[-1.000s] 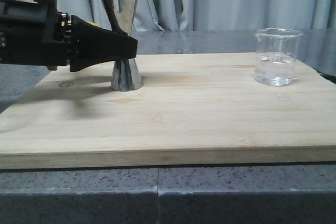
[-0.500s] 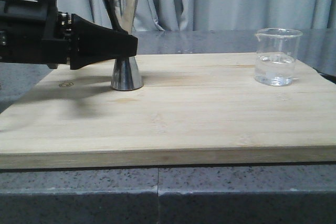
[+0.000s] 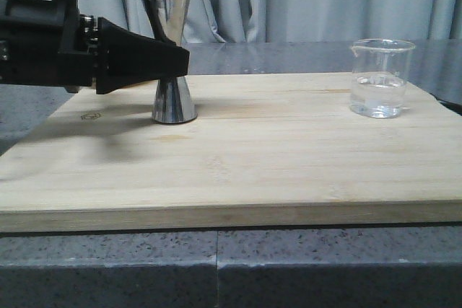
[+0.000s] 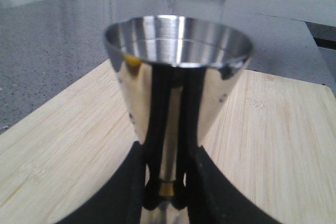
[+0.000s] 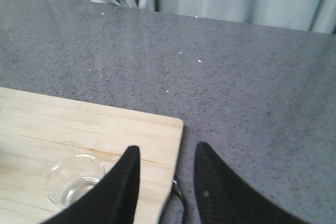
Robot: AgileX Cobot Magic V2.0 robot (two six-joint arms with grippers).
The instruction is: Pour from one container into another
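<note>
Fingers of the left gripper (image 4: 165, 195) clamp the waist of the upright steel jigger (image 3: 168, 48) on the wooden board (image 3: 238, 156). Right gripper (image 5: 167, 182) hangs spread and empty near the glass beaker (image 3: 380, 77)

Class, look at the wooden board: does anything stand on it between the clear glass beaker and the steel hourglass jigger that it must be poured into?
Nothing visible does. Between the clear glass beaker and the steel hourglass jigger lies only bare wooden board. The left gripper is at the jigger's waist, on the side away from the beaker.
</note>
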